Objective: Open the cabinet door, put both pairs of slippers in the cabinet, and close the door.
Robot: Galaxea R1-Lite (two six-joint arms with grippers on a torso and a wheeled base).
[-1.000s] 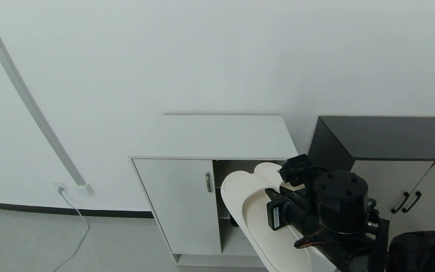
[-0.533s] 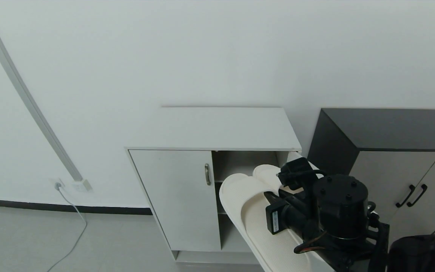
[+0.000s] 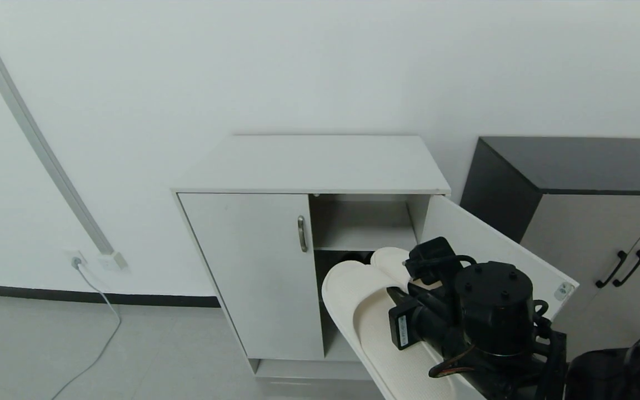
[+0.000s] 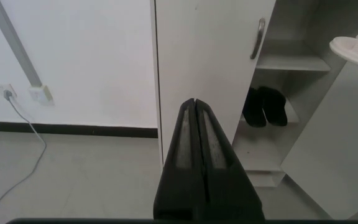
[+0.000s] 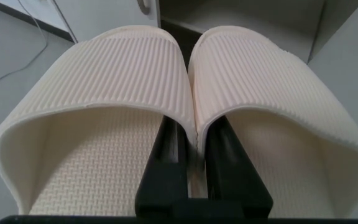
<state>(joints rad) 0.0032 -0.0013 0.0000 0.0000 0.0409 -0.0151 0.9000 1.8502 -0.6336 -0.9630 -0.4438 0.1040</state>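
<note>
The right gripper [image 5: 194, 146] is clamped on a pair of cream slippers [image 5: 123, 81]. One of its black fingers [image 5: 166, 155] sits inside each slipper, and together they squeeze the two adjoining inner walls. The slippers have ribbed uppers and a dimpled footbed, lie side by side touching, and point toes-first away from the jaws. Just beyond the toes is the open right half of the white cabinet [image 3: 320, 161]. Its open door [image 3: 492, 250] is swung out to the right of the jaws. The right wrist tilts slightly downward toward that opening.

The left gripper [image 4: 194, 106] has its jaws pressed together on nothing. It hangs above the floor and points at the closed door [image 4: 204, 56] and its handle [image 4: 261, 38]. Ahead and to one side of it, a dark pair [image 4: 263, 107] stands on a lower shelf inside.
</note>
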